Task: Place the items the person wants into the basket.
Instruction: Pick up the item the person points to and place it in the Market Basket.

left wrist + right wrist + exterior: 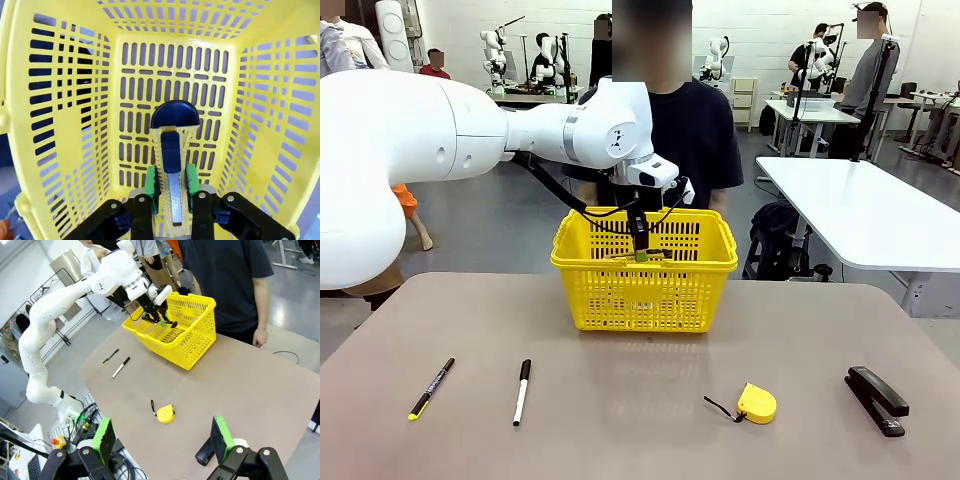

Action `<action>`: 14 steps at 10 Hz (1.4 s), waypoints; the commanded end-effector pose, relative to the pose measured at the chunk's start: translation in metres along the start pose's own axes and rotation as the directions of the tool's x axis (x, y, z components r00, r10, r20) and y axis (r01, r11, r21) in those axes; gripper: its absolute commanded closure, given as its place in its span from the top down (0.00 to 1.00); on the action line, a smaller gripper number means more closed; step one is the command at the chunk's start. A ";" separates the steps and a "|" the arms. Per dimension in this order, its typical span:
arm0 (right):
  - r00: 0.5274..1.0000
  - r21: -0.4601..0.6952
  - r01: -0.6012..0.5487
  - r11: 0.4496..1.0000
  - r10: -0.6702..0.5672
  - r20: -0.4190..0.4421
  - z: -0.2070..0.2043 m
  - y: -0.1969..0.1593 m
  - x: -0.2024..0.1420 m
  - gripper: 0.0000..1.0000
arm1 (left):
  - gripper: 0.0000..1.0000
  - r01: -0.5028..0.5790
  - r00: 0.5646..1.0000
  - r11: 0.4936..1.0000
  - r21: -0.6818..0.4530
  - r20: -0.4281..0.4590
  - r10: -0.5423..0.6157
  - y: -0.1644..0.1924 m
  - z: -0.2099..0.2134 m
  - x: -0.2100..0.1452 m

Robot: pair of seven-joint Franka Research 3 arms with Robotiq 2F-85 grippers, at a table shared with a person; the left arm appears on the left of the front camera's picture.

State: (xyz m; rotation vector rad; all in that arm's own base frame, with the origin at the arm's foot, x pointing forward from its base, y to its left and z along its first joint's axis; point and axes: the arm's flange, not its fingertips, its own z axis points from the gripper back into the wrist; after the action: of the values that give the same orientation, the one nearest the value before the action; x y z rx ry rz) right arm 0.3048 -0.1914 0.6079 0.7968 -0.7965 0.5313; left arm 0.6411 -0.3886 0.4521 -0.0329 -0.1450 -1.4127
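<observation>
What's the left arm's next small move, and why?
Probably open the left gripper fully and let the utility knife drop: it hangs between the green pads, inside the basket, and I can't tell whether the pads grip it. The marker and pen lie on the table.

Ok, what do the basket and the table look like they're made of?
Basket: glossy yellow moulded plastic, judging by its slotted walls and soft sheen. Table: matte brown top, probably laminate or coated board. The surface is even and shows no grain, so the look leaves it open.
</observation>
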 end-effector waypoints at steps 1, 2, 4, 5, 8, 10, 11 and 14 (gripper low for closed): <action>1.000 0.015 -0.014 1.000 0.014 0.026 -0.001 -0.001 0.002 1.00 | 0.77 -0.022 0.999 1.000 0.018 -0.035 0.022 0.011 0.009 0.013; 1.000 0.015 -0.014 1.000 0.014 0.026 -0.001 -0.001 0.002 1.00 | 1.00 -0.021 0.999 1.000 0.021 -0.037 0.022 0.011 0.009 0.013; 1.000 0.015 -0.014 1.000 0.014 0.026 -0.001 -0.001 0.002 1.00 | 1.00 -0.020 0.999 1.000 0.022 -0.041 0.021 0.011 0.009 0.014; 1.000 0.015 -0.014 1.000 0.014 0.026 -0.001 -0.001 0.002 1.00 | 1.00 -0.019 0.999 1.000 0.022 -0.045 0.020 0.011 0.009 0.014; 1.000 0.015 -0.014 1.000 0.014 0.026 -0.001 -0.001 0.002 1.00 | 1.00 -0.022 0.998 1.000 0.020 -0.059 0.023 0.011 0.009 0.015; 1.000 0.015 -0.014 1.000 0.014 0.026 -0.001 -0.001 0.002 1.00 | 1.00 -0.025 0.998 0.999 0.021 -0.060 0.026 0.010 0.010 0.014; 1.000 0.015 -0.014 1.000 0.014 0.026 -0.001 -0.001 0.002 1.00 | 1.00 -0.030 0.998 0.999 0.024 -0.060 0.031 0.010 0.010 0.014; 1.000 0.015 -0.014 1.000 0.014 0.026 -0.001 -0.001 0.002 1.00 | 1.00 -0.189 0.982 0.980 0.062 -0.006 0.190 -0.018 0.070 -0.022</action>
State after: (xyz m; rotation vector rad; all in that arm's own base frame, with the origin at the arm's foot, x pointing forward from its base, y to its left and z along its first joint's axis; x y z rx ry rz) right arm 0.3049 -0.1914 0.6078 0.7970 -0.7962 0.5313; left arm 0.6393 -0.3844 0.4870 0.0013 -0.1540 -1.2963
